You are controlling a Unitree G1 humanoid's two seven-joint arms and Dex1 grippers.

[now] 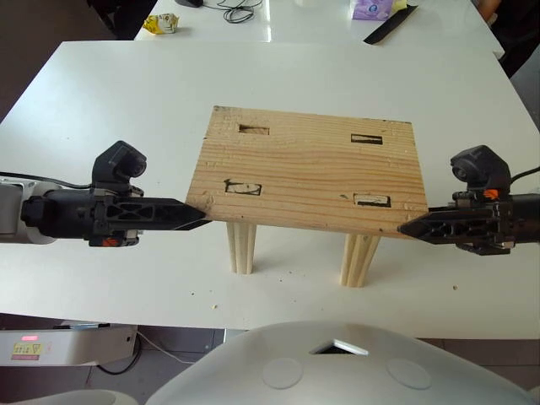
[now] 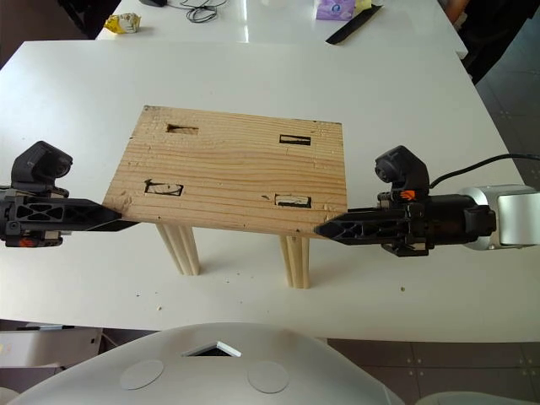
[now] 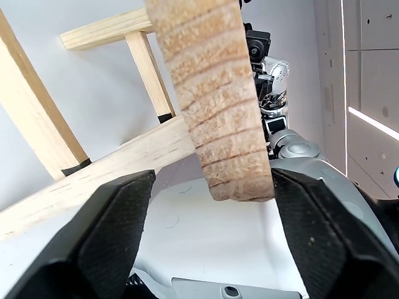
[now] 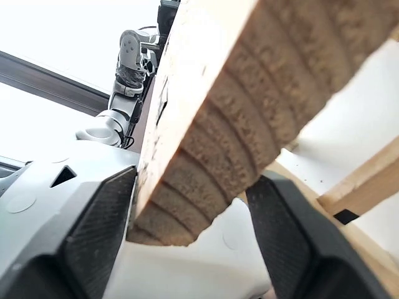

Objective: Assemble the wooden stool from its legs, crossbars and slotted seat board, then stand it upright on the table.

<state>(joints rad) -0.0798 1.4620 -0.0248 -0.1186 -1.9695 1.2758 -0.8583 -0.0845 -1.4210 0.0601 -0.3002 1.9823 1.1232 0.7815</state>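
Observation:
The wooden stool stands upright on the white table, its slotted seat board on top and two legs showing below the near edge. My left gripper sits at the board's near left corner, and my right gripper at the near right corner. Each gripper is open, with one finger above and one below the corner. In the left wrist view the fingers straddle the board's end grain with a gap on one side. The right wrist view shows fingers lying close along the board edge. Crossbars run under the seat.
A yellow packet, cables, a purple box and a black strip lie on the far table. Bare table surrounds the stool on all sides. The near table edge runs just in front of the legs.

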